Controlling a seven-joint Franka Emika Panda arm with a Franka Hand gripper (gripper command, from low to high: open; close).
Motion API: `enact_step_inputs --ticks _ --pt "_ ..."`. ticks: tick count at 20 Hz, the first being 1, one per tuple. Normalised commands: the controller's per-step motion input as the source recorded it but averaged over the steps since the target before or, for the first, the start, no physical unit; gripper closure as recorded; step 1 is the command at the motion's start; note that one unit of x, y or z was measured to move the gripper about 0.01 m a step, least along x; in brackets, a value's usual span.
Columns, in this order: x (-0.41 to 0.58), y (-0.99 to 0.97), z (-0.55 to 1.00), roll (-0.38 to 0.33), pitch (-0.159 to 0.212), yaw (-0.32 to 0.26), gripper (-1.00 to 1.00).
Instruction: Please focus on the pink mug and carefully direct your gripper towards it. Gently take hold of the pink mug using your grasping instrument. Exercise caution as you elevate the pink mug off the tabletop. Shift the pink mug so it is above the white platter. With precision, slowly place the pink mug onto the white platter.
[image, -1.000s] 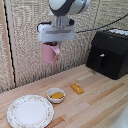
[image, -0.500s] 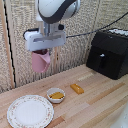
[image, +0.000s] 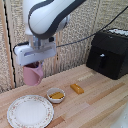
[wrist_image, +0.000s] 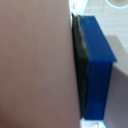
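The pink mug (image: 33, 75) hangs in the air, held at its rim by my gripper (image: 34, 64), which is shut on it. It sits above the table, over the far edge of the white platter (image: 30, 110), which lies at the exterior view's lower left with a speckled floral rim. In the wrist view the pink mug wall (wrist_image: 35, 65) fills most of the picture, pressed against a blue fingertip pad (wrist_image: 97, 70).
A small white bowl with orange contents (image: 56, 95) stands just beside the platter. An orange block (image: 77, 88) lies further toward the exterior view's right. A black appliance (image: 108, 52) stands at the back right with a cable. A woven wall runs behind.
The arm has carried the mug toward the exterior view's left, from above the bowl area to above the platter's far edge. The grip has stayed shut.
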Motion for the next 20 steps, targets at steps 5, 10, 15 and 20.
enact_step_inputs --ticks 5,10,15,20 --pt "0.056 0.23 -0.54 -0.014 0.000 0.134 1.00" --pt "0.261 0.01 -0.62 -0.104 0.000 0.145 1.00" --pt "0.292 0.00 -0.54 -0.113 0.001 0.149 1.00" --pt "0.191 0.04 -0.43 -0.086 0.009 0.141 1.00"
